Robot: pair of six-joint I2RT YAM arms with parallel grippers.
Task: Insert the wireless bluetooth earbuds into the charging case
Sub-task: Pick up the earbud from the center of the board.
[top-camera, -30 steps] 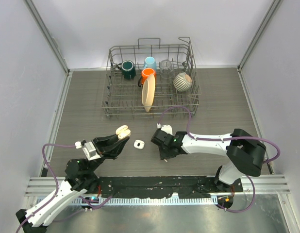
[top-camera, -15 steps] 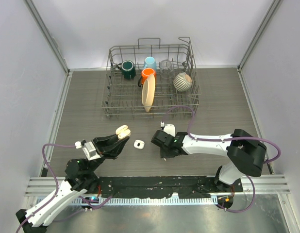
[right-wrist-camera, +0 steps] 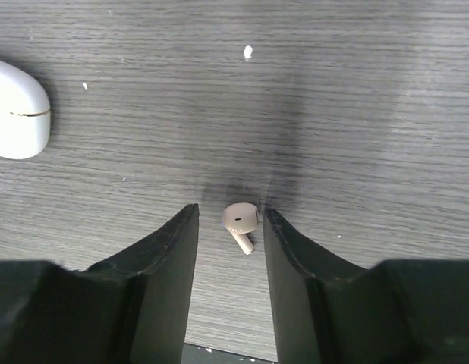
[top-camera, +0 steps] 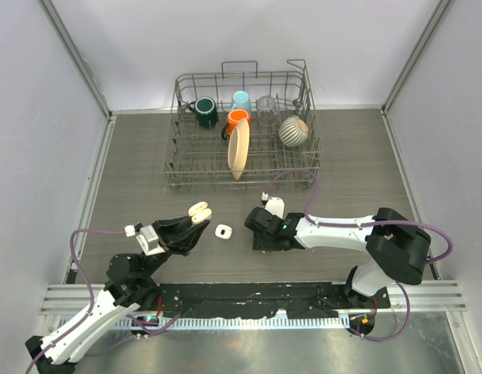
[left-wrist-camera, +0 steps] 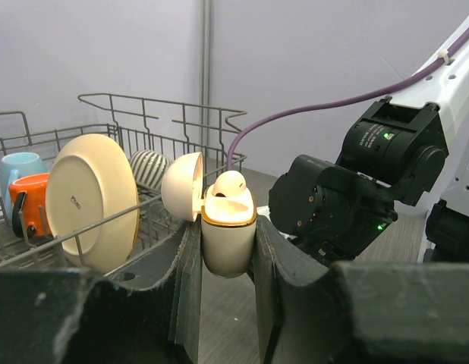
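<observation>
One earbud point(right-wrist-camera: 240, 220) lies on the counter point(right-wrist-camera: 356, 98) toward its near edge, untouched inside our right tool point(right-wrist-camera: 231, 211), jaws apart, stem roughly along them; our left tool point(left-wrist-camera: 228, 227) clamps the open case point(left-wrist-camera: 228, 250).

Seen from above, the right gripper point(top-camera: 258, 240) covers the earbud point(right-wrist-camera: 240, 220) lying under it, so all but its tip is out of sight there. The right wrist view cuts off a white case point(right-wrist-camera: 18, 110) at its left edge. In the left wrist view, fingers point(left-wrist-camera: 181, 296) hide both sides of the open case point(left-wrist-camera: 227, 235), only the top of a second earbud point(left-wrist-camera: 228, 184) shows inside, and the plate point(left-wrist-camera: 90, 201) covers part of the orange mug point(left-wrist-camera: 29, 199).
</observation>
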